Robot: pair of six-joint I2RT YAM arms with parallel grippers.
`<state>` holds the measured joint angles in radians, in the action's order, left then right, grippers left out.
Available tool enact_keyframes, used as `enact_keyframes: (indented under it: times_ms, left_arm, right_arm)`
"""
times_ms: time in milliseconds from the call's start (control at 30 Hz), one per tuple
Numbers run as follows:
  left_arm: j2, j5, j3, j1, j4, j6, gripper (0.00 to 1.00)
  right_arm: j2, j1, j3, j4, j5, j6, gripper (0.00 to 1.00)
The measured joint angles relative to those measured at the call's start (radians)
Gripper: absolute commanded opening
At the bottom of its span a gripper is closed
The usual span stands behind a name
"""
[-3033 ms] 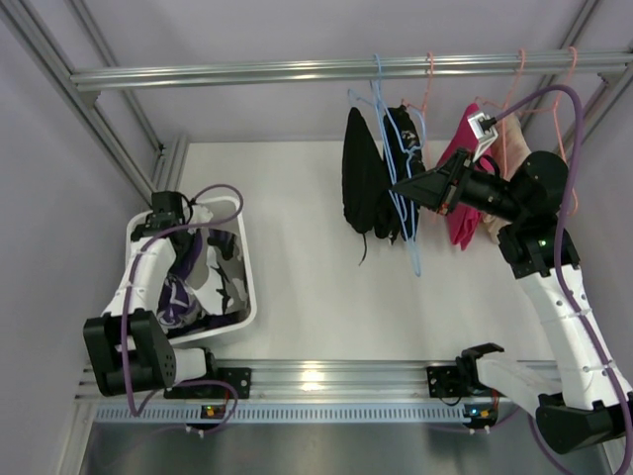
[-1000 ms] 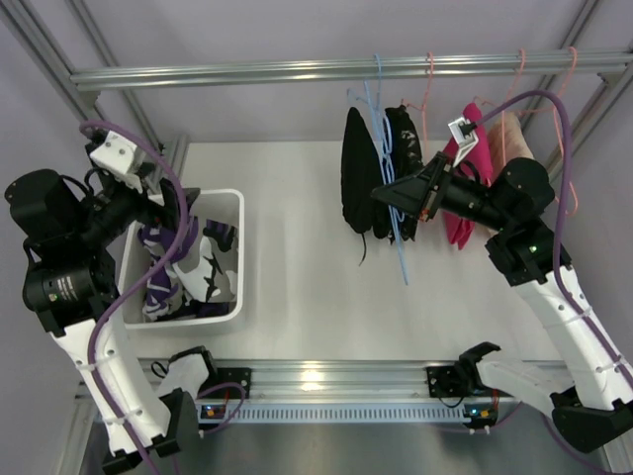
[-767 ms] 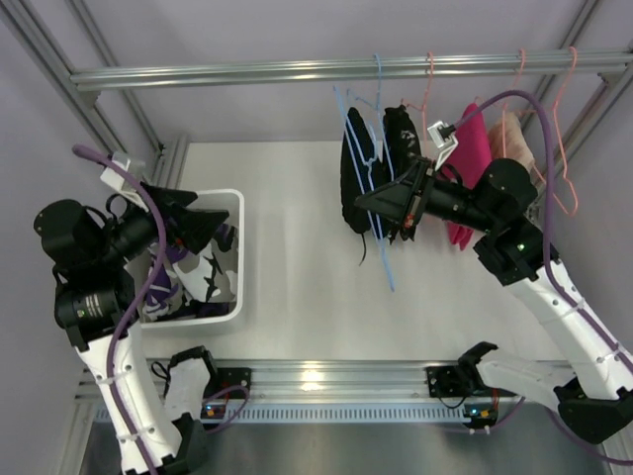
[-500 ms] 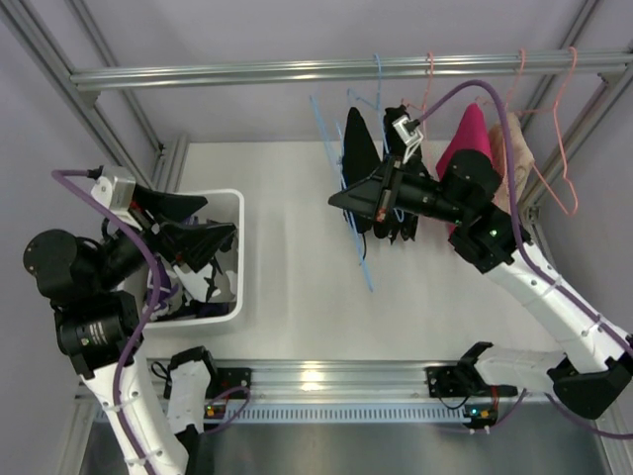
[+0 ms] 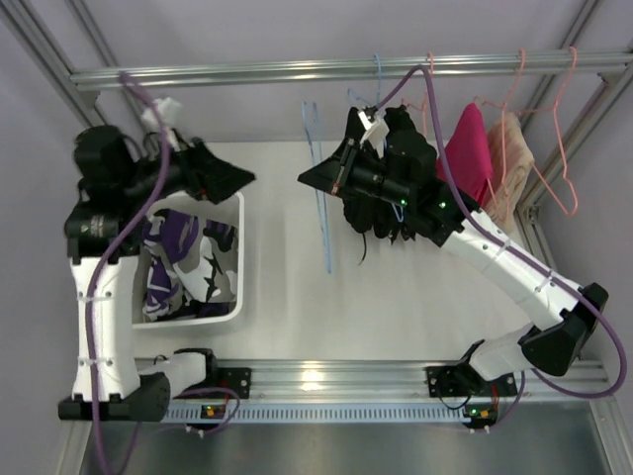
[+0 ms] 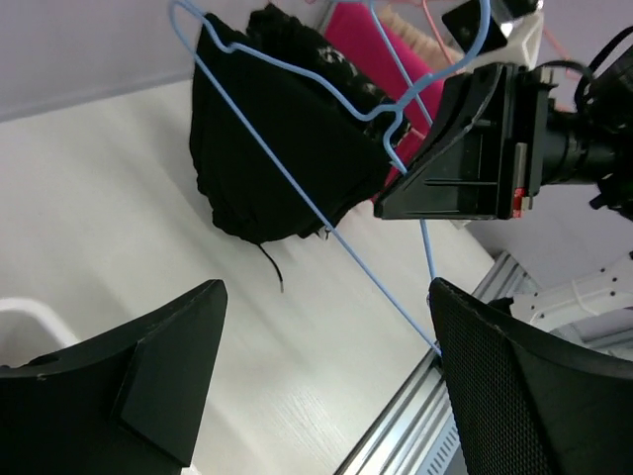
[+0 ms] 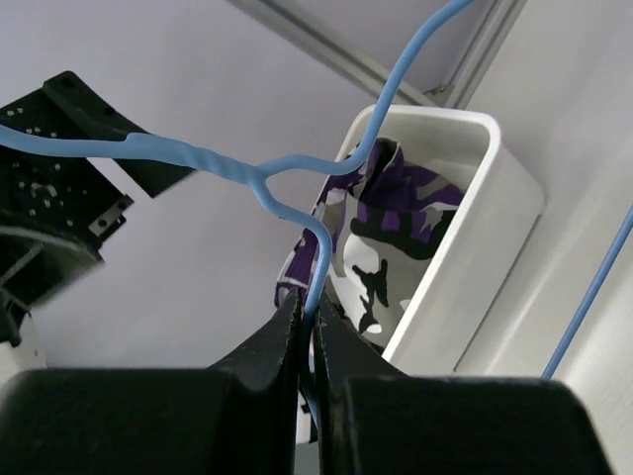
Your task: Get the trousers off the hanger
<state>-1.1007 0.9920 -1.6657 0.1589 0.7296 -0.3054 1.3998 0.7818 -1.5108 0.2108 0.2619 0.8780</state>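
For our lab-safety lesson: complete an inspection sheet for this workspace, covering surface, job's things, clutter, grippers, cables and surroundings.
Surface: white table, bin at its left.
Job's things: camo trousers in the bin; black trousers hang below the rail.
Clutter: pink garment and beige garment hang at the rail.
Grippers: left gripper open, empty; right gripper shut on a bare blue hanger.
Cables: purple cables loop along both arms.
Surroundings: aluminium frame; nothing else seen.
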Motion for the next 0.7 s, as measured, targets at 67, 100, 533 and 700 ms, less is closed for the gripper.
enact_keyframes:
  times_ms: [67, 100, 533, 700]
  left_arm:
    - [-0.069, -0.16, -0.043, -0.223, 0.038, 0.039, 0.87]
    - [-0.094, -0.209, -0.051, -0.321, 0.049, 0.051, 0.86]
    - [-0.098, -0.585, 0.082, -0.718, 0.046, 0.092, 0.72]
    - [-0.103, -0.681, 0.12, -0.801, 0.016, 0.074, 0.59]
  right_arm:
    - [0.016, 0.001, -0.029, 0.012, -0.039, 0.008, 0.0]
    - [0.024, 0.001, -0.04, 0.016, -0.055, 0.01, 0.0]
    - [0.069, 0.001, -0.07, 0.042, -0.163, 0.081, 0.0]
    - [0.081, 0.001, -0.07, 0.04, -0.147, 0.104, 0.0]
